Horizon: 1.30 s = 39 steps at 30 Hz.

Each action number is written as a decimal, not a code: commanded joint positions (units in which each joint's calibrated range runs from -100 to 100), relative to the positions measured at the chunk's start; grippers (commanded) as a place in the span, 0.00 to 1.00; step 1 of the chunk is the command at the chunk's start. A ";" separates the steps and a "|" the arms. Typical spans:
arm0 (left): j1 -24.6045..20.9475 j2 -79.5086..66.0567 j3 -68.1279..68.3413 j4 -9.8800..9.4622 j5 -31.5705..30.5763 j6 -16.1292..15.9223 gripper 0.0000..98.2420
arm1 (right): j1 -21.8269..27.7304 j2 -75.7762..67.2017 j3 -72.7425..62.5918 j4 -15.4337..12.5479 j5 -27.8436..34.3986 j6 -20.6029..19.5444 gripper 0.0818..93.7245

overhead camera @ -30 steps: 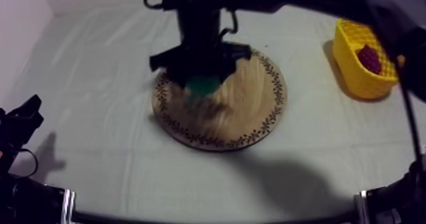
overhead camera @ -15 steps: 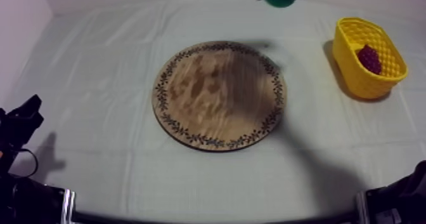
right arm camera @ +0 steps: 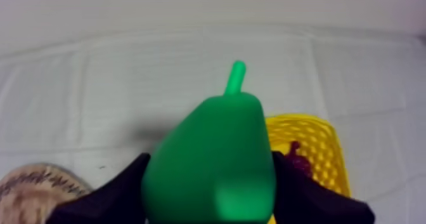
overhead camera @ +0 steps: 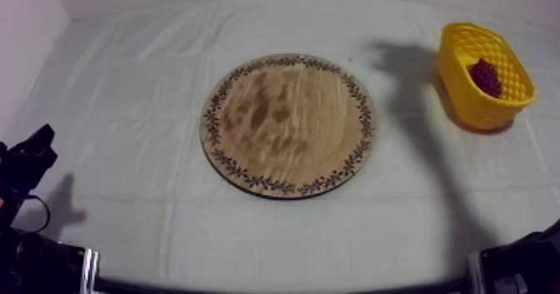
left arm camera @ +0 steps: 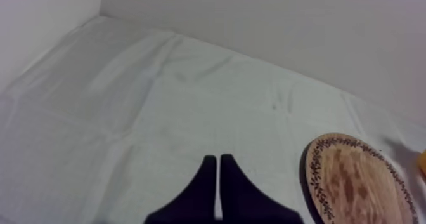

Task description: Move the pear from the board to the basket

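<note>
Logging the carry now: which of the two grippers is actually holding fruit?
The right gripper: it is shut round the green pear, close to the yellow basket. The left gripper is a closed wedge with nothing in it, over the cloth.

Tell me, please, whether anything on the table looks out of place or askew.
Nothing stands out. The wooden board lies flat, the yellow basket stands upright, and the right hand holds the pear between its fingers.

board on table, centre | basket right of board, apart | small red fruit in basket | pear in right hand
</note>
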 commanded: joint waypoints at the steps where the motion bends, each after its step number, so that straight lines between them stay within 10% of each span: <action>1: 0.02 0.00 0.00 0.02 -0.01 -0.01 0.00 | 3.32 -0.14 3.65 1.27 -5.09 -0.07 0.46; 22: 0.02 0.00 0.00 0.02 -0.01 -0.01 0.00 | 11.76 -2.60 35.58 5.64 -34.90 -1.20 0.49; 39: 0.02 0.00 0.00 0.02 -0.01 -0.01 0.00 | 14.92 -3.53 39.68 11.45 -49.75 -6.37 0.76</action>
